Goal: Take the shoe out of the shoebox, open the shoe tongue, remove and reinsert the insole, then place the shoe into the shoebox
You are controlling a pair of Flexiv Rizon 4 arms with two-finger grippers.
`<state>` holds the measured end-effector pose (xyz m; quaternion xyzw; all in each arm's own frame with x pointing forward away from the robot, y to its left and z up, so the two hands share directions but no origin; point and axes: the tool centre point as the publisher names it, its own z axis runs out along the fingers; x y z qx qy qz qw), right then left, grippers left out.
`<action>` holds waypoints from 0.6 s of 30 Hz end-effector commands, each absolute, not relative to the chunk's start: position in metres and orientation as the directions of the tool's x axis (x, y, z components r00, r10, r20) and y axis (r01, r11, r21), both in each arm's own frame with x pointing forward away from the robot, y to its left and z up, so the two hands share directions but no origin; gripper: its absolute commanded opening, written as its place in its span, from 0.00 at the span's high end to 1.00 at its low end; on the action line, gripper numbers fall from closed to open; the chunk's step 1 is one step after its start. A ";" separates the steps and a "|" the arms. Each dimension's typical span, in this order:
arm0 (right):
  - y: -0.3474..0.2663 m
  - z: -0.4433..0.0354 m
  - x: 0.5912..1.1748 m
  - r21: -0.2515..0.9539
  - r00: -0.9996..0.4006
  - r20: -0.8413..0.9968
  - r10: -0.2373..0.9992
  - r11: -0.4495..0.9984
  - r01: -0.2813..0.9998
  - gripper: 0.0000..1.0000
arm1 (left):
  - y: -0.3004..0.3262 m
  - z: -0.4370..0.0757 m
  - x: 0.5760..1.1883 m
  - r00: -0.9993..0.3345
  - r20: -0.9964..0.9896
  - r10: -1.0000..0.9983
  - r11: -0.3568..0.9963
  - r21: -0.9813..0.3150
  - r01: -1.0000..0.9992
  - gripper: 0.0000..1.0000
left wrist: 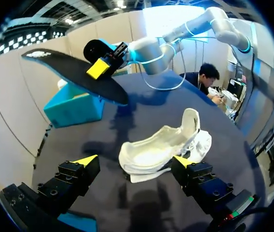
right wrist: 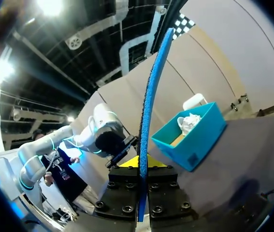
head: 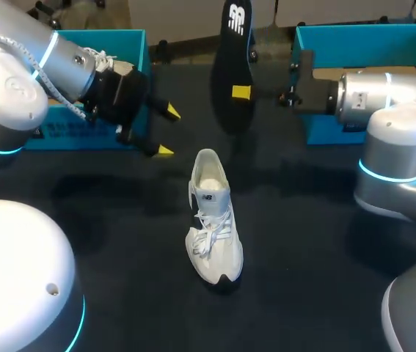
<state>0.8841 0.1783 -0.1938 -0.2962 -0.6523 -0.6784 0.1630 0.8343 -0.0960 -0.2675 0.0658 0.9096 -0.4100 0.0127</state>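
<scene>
A white shoe stands upright mid-table, heel towards the back; in the left wrist view the shoe is just ahead of the fingers. My left gripper hovers open to the shoe's back left, nothing between its fingers. My right gripper is shut on a black insole with a blue underside, held up in the air behind the shoe. That insole also shows past the shoe from the left wrist. Edge-on, the insole rises from the right gripper.
A teal shoebox sits at the back left behind my left arm; this shoebox holds another white shoe. A second teal box stands at the back right, behind my right arm. Dark tabletop lies around the shoe.
</scene>
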 end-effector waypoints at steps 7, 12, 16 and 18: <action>0.206 -0.214 0.881 0.775 -0.764 0.632 0.133 -0.110 0.622 1.00 | -0.067 -0.287 0.817 -0.998 0.047 0.030 0.699 -0.715 -0.013 0.00; 0.214 -0.227 0.871 0.761 -0.752 0.648 0.120 -0.139 0.634 1.00 | -0.057 -0.294 0.813 -0.998 0.068 0.002 0.722 -0.690 -0.046 0.00; 0.219 -0.235 0.863 0.750 -0.743 0.660 0.113 -0.160 0.642 1.00 | -0.054 -0.297 0.811 -0.997 0.073 -0.004 0.733 -0.678 -0.053 0.00; 0.220 -0.236 0.861 0.749 -0.741 0.661 0.120 -0.166 0.642 1.00 | -0.054 -0.297 0.811 -0.997 0.073 -0.004 0.733 -0.678 -0.053 0.00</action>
